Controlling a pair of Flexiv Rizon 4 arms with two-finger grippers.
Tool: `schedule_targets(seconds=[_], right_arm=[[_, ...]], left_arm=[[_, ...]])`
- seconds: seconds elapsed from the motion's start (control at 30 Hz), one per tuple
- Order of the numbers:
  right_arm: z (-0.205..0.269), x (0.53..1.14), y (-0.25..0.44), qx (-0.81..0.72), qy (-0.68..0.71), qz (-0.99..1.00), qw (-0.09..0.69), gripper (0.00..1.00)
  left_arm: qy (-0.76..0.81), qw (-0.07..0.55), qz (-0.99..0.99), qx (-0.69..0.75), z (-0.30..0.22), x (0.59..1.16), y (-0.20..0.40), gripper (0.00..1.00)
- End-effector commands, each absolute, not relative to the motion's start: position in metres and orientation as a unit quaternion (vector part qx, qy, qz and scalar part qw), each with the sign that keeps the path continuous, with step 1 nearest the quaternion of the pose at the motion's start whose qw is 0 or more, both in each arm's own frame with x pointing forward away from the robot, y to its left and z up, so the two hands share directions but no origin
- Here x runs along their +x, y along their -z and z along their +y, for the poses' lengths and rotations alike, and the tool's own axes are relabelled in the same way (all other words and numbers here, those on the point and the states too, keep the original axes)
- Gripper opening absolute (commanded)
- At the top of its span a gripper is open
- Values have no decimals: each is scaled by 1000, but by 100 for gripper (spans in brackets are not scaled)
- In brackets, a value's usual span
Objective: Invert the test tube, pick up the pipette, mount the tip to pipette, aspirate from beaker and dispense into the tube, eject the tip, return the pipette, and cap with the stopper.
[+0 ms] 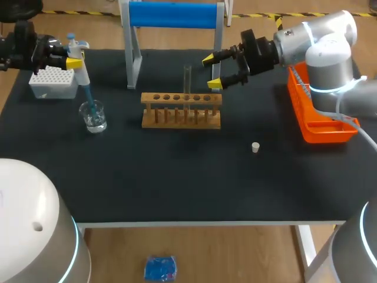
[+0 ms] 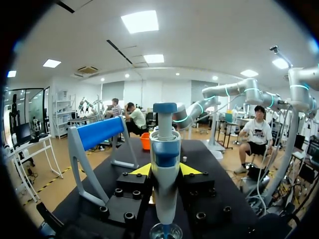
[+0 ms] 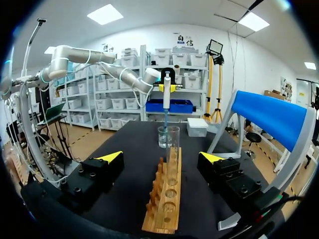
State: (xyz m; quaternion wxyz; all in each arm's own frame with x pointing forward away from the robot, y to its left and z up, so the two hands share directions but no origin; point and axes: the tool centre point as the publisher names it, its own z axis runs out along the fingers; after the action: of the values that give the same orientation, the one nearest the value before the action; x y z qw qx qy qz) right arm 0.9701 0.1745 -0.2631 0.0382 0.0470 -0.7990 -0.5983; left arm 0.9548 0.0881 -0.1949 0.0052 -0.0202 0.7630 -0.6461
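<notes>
My left gripper (image 1: 72, 61) is shut on the white-and-blue pipette (image 1: 78, 65), held upright at the table's far left. Its blue tip (image 1: 89, 101) dips into the glass beaker (image 1: 93, 116). In the left wrist view the pipette (image 2: 165, 164) stands between the yellow tips of the gripper (image 2: 165, 172), over the beaker (image 2: 174, 233). A clear test tube (image 1: 187, 79) stands upright in the wooden rack (image 1: 181, 110). My right gripper (image 1: 213, 71) is open just right of the tube, holding nothing. From the right wrist, the gripper (image 3: 162, 157) straddles the rack (image 3: 167, 199) and the tube (image 3: 173, 144).
A white tip box (image 1: 54, 82) sits behind the beaker. A small white stopper (image 1: 255, 147) lies right of the rack. An orange tray (image 1: 321, 118) runs along the right edge. A blue-topped stand (image 1: 174, 15) rises at the back.
</notes>
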Motion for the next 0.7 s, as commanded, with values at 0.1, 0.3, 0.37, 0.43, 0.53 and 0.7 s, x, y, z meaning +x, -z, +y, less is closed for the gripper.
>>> schedule_targets(seconds=[0.1, 0.3, 0.37, 0.43, 0.53, 0.7], right_arm=[[174, 971, 263, 48, 598, -799, 40, 100], [174, 971, 263, 48, 598, -799, 40, 100], [174, 971, 263, 48, 598, -799, 40, 100], [174, 971, 263, 48, 598, -799, 40, 100], [174, 971, 263, 48, 598, -799, 40, 100], [174, 971, 263, 48, 598, -799, 40, 100]], left_arm=[[646, 5, 763, -19, 88, 955, 195, 0], [646, 5, 763, -19, 88, 955, 195, 0], [646, 5, 763, -19, 88, 955, 195, 0], [646, 5, 763, -19, 88, 955, 195, 0], [646, 8, 763, -19, 89, 955, 193, 0], [643, 15, 766, -17, 89, 953, 181, 0]])
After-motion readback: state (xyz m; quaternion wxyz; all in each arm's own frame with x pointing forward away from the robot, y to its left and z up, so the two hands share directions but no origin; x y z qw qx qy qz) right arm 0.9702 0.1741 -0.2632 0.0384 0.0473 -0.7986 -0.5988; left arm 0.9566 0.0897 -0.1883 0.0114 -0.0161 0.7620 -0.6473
